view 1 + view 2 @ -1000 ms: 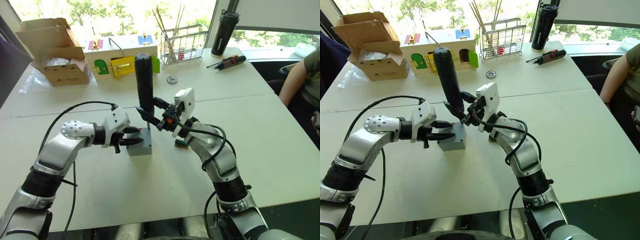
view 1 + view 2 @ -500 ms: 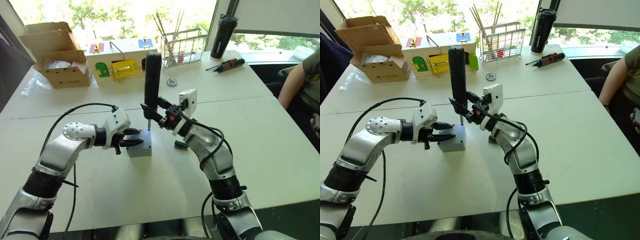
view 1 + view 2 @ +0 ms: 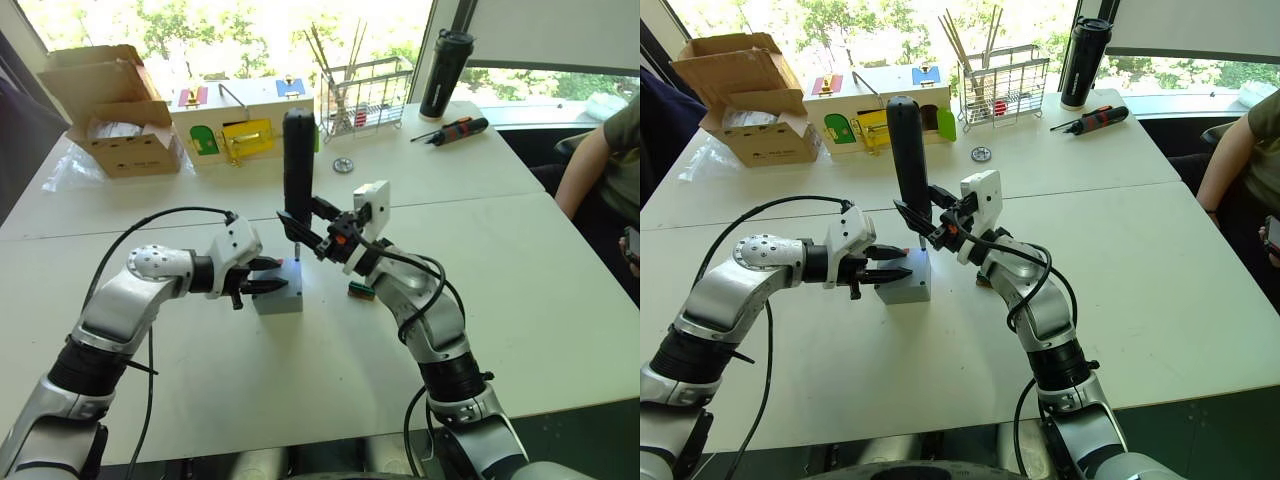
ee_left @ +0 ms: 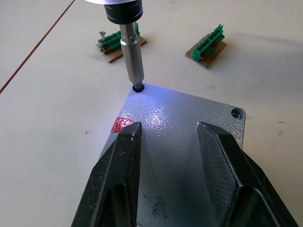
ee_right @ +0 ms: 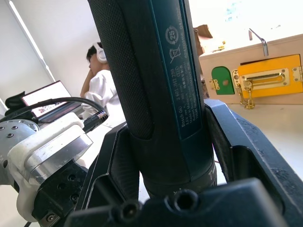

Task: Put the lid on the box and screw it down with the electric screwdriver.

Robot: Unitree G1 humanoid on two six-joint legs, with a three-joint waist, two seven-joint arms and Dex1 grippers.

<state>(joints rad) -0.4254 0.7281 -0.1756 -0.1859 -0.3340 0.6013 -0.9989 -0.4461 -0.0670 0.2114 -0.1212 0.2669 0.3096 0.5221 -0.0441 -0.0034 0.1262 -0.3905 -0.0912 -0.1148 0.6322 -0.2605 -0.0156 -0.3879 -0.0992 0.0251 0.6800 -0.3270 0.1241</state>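
The grey box sits mid-table with the lid on top; a small red mark shows near one corner. My left gripper reaches in from the left, open, its two black fingers spread over the lid. My right gripper is shut on the electric screwdriver, a thick black stick held nearly upright. Its metal bit stands in the lid's far corner hole. Another corner hole is in plain sight.
Two green terminal blocks lie just past the box. At the back stand a cardboard carton, a wooden box with coloured doors, a wire rack, a black bottle and a hand screwdriver. A person's arm is at the right edge.
My right gripper has lowered the screwdriver a little, with its bit now in the lid's corner hole. My left gripper has stayed on the lid.
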